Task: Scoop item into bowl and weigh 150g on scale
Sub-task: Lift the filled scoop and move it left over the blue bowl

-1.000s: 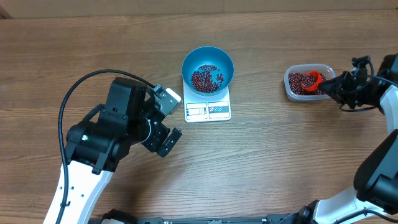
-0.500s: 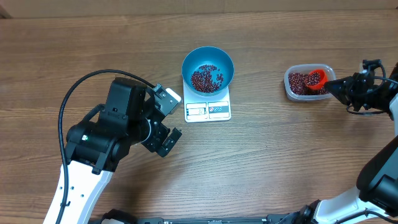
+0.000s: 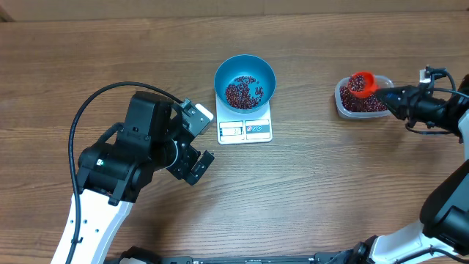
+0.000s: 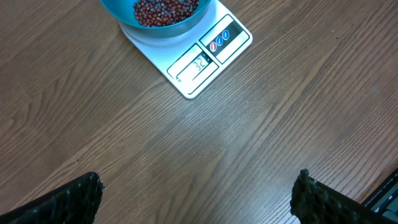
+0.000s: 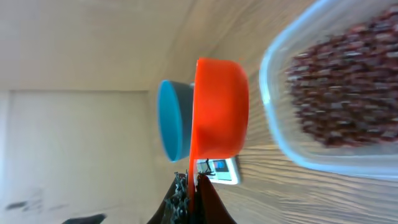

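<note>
The blue bowl (image 3: 245,73) sits on the white scale (image 3: 245,130) at mid table, with a layer of red-brown beans (image 3: 242,92) in its bottom. My right gripper (image 3: 391,96) is shut on the handle of an orange scoop (image 3: 361,82). The scoop carries beans and hovers over the far-left corner of the clear tub (image 3: 344,105). From the right wrist, the scoop (image 5: 221,109) shows side-on, with the bowl (image 5: 169,119) beyond it. My left gripper (image 3: 198,141) stands open and empty, left of the scale (image 4: 208,56).
The clear plastic tub (image 5: 280,127) at the right holds more beans (image 3: 370,105). A black cable (image 3: 95,103) loops over the left arm. Bare wood lies under the left gripper (image 4: 199,193), whose fingertips (image 4: 87,190) stand far apart.
The right gripper has lifted the scoop out of the tub's beans and shifted it toward the tub's far-left corner, turning it level. The left arm has not moved.
</note>
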Available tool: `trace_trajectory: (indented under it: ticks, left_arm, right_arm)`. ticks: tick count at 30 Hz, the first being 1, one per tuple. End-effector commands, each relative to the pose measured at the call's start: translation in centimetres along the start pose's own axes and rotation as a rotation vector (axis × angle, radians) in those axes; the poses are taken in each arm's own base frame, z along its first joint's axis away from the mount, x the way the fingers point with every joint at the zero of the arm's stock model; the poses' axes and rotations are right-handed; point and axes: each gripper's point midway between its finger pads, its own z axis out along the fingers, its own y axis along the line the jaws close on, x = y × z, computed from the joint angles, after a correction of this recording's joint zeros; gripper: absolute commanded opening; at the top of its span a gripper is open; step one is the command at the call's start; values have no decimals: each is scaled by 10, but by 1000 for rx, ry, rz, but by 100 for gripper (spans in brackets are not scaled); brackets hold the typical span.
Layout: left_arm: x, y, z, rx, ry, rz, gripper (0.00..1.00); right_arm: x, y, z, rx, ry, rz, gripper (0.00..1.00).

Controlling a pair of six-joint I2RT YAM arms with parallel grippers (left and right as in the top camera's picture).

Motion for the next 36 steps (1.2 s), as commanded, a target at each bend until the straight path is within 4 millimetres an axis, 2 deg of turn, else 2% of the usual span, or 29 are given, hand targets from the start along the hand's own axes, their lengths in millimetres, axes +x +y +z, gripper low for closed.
trace_trajectory:
  ticks: [1,5,10,14,19,22,25,29,36]
  left_arm:
    - [-5,3,-5,-14,-16,18,100]
    - [-5,3,-5,-14,-16,18,100]
    - [-6,3,-5,-14,-16,19,100]
    - [-5,3,-5,-14,-16,19,100]
    - [-6,3,-5,-14,-16,19,100]
    - [-6,3,-5,-14,-17,19,99]
    - [-6,3,-5,-14,-17,19,100]
    - [-6,3,-5,-14,-17,19,100]
    - [-6,3,-5,-14,-17,19,99]
  right_arm:
    - [9,25,12,-117,50,-11,4]
    - [22,36,31,-126,113,-24,4]
    - [51,65,62,-212,233,-58,4]
    - [70,77,82,-226,303,-91,4]
    - [93,97,114,-241,390,-132,4]
    - [100,99,141,-168,401,-175,4]
    - [106,104,159,-155,397,-275,4]
    - [101,97,185,-41,330,-415,4]
    - [96,87,210,77,263,-878,4]
